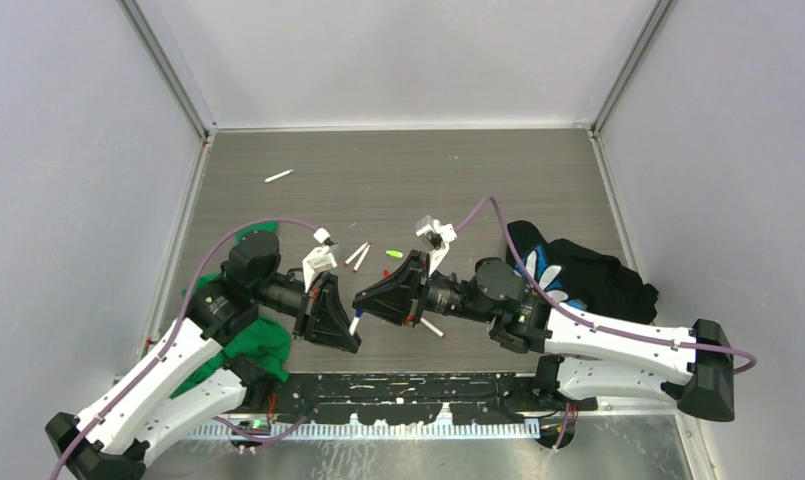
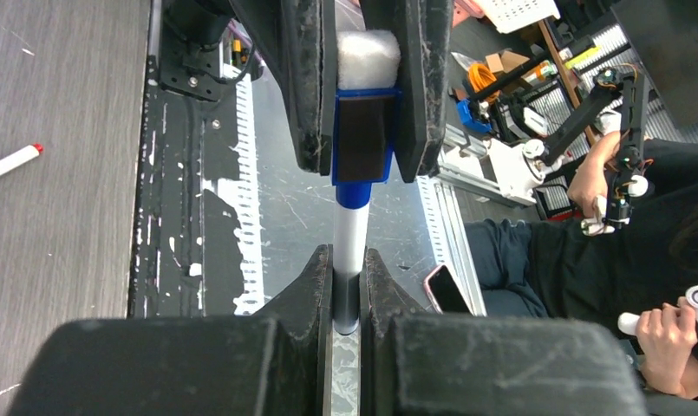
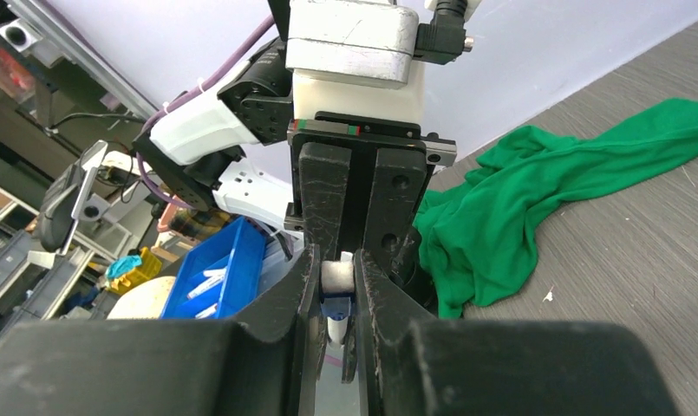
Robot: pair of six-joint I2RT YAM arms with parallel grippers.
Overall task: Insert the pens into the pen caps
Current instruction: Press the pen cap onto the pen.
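Holding a pen point(image 2: 352, 234) in the left jaws, clamped shut on its barrel, and a blue cap point(image 2: 362, 139) pinched in the right jaws, tip at cap mouth, above the surface's point(image 1: 428, 170) near edge. With more pens point(image 1: 356, 256) and a green cap point(image 1: 393, 253) mid-surface.

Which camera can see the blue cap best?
Left wrist view: the blue cap fills the middle, sharp, meeting the pen. The right wrist view shows only a blue sliver; the top view, just a tiny speck.
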